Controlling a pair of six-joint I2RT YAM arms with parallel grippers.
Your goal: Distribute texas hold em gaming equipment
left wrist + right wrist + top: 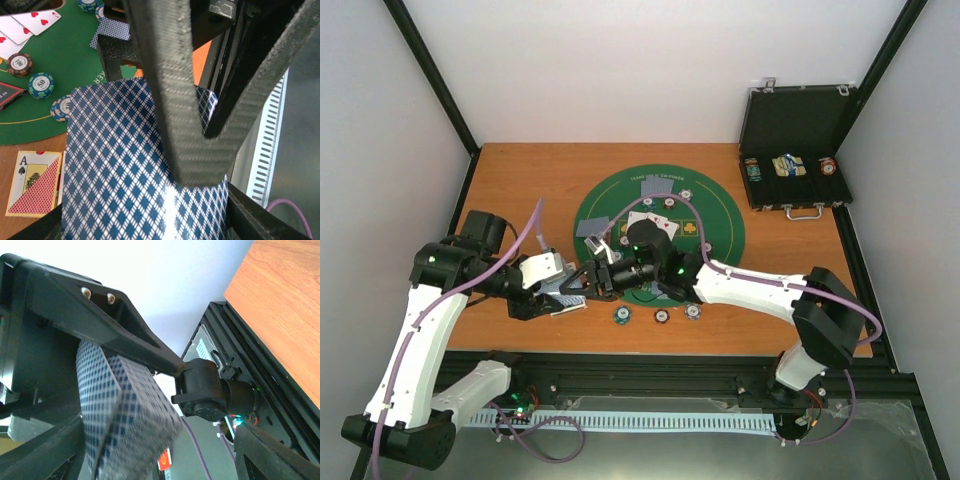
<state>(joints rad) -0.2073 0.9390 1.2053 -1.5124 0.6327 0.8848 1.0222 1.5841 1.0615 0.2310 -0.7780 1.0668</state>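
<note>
Blue deck [115, 165], left jaws, near table [520, 170] edge

Table [520, 180] with mat [720, 215], case [798, 120], chips [661, 316]

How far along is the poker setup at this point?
Done: face-up cards, a face-down card and chips lie on or beside the green mat. In hand: the left gripper clamps the deck, with the open right gripper straddling it. Left: further dealing; the case holds spare chips.
</note>
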